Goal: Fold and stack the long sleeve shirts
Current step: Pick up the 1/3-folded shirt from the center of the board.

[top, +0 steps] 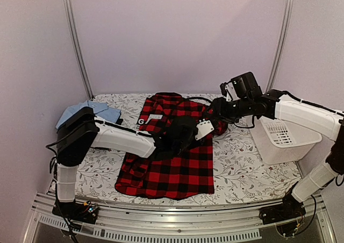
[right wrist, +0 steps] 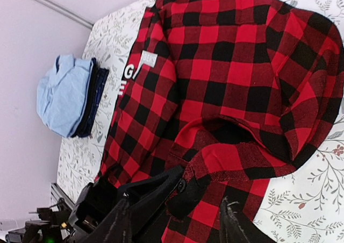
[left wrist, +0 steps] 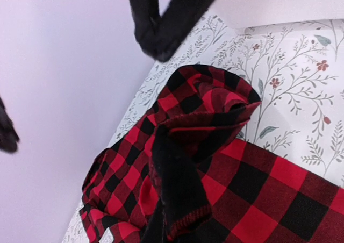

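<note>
On the floral table [top: 244,173], the left tool [top: 184,136] clamps the flannel shirt [top: 177,174]; the right tool [right wrist: 176,208] gapes.

In the top view the fingers of the left hand [top: 184,134] are lost against the dark folds of the flannel shirt [top: 177,170]; whether cloth is pinched cannot be told. The white lettering [right wrist: 129,76] is partly folded under, and only a few letters can be read. Of the dark navy garment [right wrist: 95,95] only an edge is seen beneath the light blue shirt [right wrist: 63,92]. The fingers [right wrist: 121,224] of the right hand [right wrist: 177,205] are cut off by the lower edge. A blurred black shape [left wrist: 5,131] at the left wrist view's edge cannot be identified.
</note>
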